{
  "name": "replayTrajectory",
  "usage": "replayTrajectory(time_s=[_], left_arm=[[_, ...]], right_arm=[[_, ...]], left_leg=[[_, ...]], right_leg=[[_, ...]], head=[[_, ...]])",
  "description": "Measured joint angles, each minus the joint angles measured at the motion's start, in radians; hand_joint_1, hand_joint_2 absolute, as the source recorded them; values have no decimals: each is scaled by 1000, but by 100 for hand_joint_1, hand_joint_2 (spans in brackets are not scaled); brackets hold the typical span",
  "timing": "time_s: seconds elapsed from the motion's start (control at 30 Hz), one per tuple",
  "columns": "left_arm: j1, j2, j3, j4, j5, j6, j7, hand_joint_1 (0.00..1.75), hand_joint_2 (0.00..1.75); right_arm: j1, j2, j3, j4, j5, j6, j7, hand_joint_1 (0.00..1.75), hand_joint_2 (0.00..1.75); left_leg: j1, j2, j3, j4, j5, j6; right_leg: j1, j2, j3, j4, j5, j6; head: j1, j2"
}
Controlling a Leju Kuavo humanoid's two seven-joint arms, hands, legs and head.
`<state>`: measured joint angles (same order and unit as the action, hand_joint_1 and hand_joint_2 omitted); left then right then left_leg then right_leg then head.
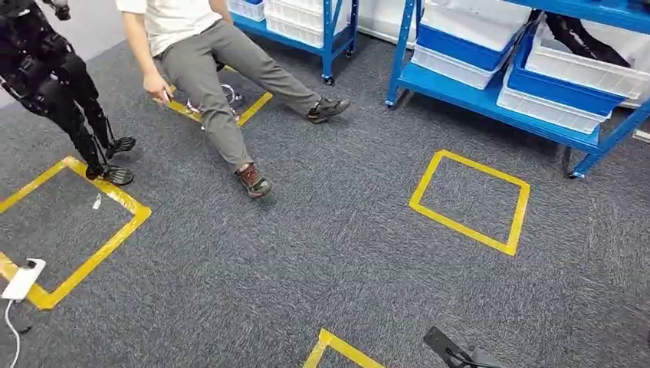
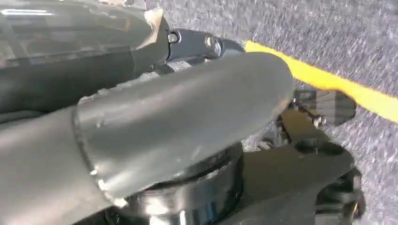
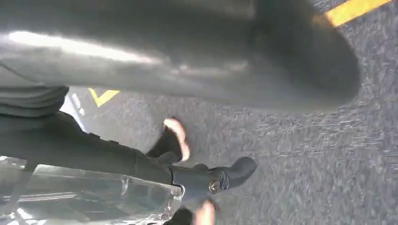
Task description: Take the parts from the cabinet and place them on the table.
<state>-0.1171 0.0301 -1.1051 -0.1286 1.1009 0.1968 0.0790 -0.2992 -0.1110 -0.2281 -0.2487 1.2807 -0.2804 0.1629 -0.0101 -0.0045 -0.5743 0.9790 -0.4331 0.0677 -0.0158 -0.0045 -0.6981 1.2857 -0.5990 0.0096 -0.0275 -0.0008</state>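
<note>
A blue shelf rack stands at the far right on the grey carpet, holding white and blue bins. One white bin on it holds dark parts. My left hand hangs over the carpet in the left wrist view, where its thick grey thumb is plain but blurred and its fingers are hidden. My right hand also hangs above the carpet, a blurred grey bulk in the right wrist view. Nothing is seen in either hand.
A person sits ahead at the left with legs stretched across the carpet. Another black robot's legs stand far left. Yellow tape squares mark the floor. A white power strip lies near left. A second blue rack stands behind.
</note>
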Motion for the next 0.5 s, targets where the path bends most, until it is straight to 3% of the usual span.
replayTrajectory(time_s=[0.03,0.07,0.1,0.17,0.27,0.3,0.37,0.43,0.5], left_arm=[[0,-1,0,0,1,0,0,0,0],[0,-3,0,0,2,0,1,0,0],[0,-3,0,0,5,0,1,0,0],[0,-6,0,0,8,0,1,0,0],[-1,-5,0,0,9,2,3,0,0],[0,-5,0,0,9,3,3,0,0],[0,-3,-1,0,9,3,3,0,0],[-1,-4,-1,0,9,3,3,0,0],[0,-5,-1,0,9,3,3,0,0]], right_arm=[[2,1,0,0,14,-5,-2,0,0],[4,1,1,0,25,-10,-2,0,0],[4,1,1,0,33,-16,-2,0,0],[3,1,2,0,37,-30,0,0,0],[2,4,-2,0,0,-46,5,0,0],[1,4,-3,1,-5,-47,8,0,0],[1,6,-6,1,-12,-49,12,0,0],[0,4,-11,1,-13,-50,13,0,0],[2,4,-17,1,-15,-51,13,0,0]], left_leg=[[0,-2,0,0,0,0],[1,-5,1,1,-1,-1],[1,-7,1,2,-2,-3],[4,-12,1,15,-10,-15],[-5,-13,-4,30,-22,-30],[-4,-11,-4,28,-21,-32],[1,-9,-7,40,-32,-39],[6,-5,-48,132,-96,-54],[13,-3,-129,301,-167,-63]], right_leg=[[0,0,-21,37,-3,7],[-1,0,-15,19,12,16],[-3,0,14,-45,45,30],[-12,0,112,-241,121,52],[-6,6,125,-264,124,20],[-3,6,125,-263,125,14],[-14,12,128,-265,129,4],[-14,16,128,-265,130,-6],[-11,24,126,-265,129,-6]], head=[[1,0],[0,0],[1,0],[1,0],[1,0],[2,0],[3,0],[-3,0],[-3,0]])
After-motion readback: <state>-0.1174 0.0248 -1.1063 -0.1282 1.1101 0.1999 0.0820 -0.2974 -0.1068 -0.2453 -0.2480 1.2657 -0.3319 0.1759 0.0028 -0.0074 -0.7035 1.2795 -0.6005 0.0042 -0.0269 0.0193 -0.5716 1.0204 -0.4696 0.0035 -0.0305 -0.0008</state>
